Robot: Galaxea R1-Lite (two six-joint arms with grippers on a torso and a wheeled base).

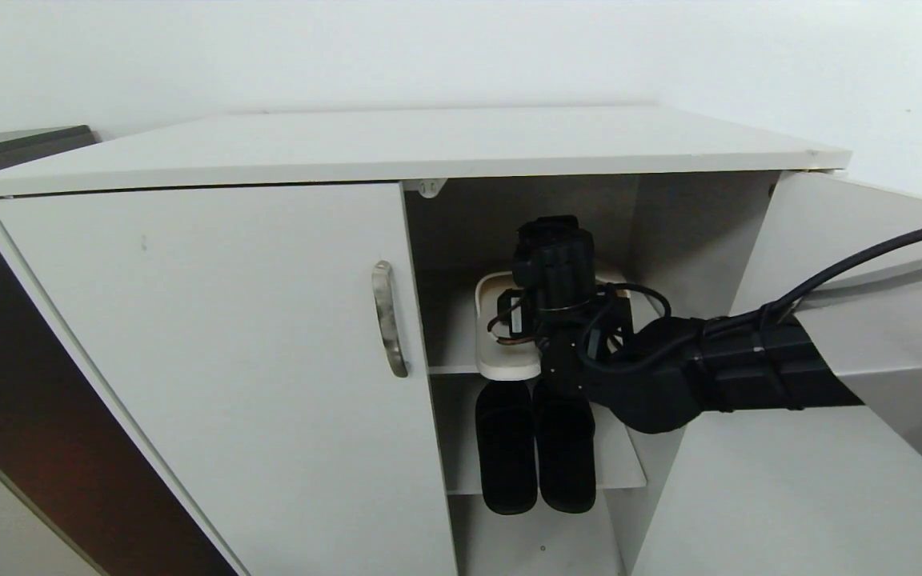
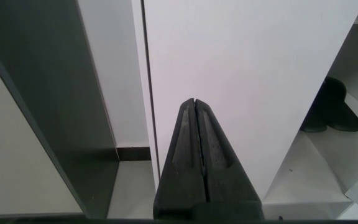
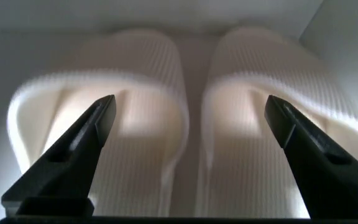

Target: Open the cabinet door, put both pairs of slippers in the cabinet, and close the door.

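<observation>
Cabinet holds both: white pair on upper shelf, black pair on shelf below. R gripper inside, jaws apart astride the white pair, clamping nothing. We judge: back arm straight out w/o snagging them, then swing open door shut. R wrist view gives jaw gap; head view gives black pair, door. L gripper by closed door, jaws together.

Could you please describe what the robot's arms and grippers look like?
The right arm is bulky and black, with black cables running along it. The left gripper and right gripper both have smooth black fingers that taper to narrow tips.
</observation>
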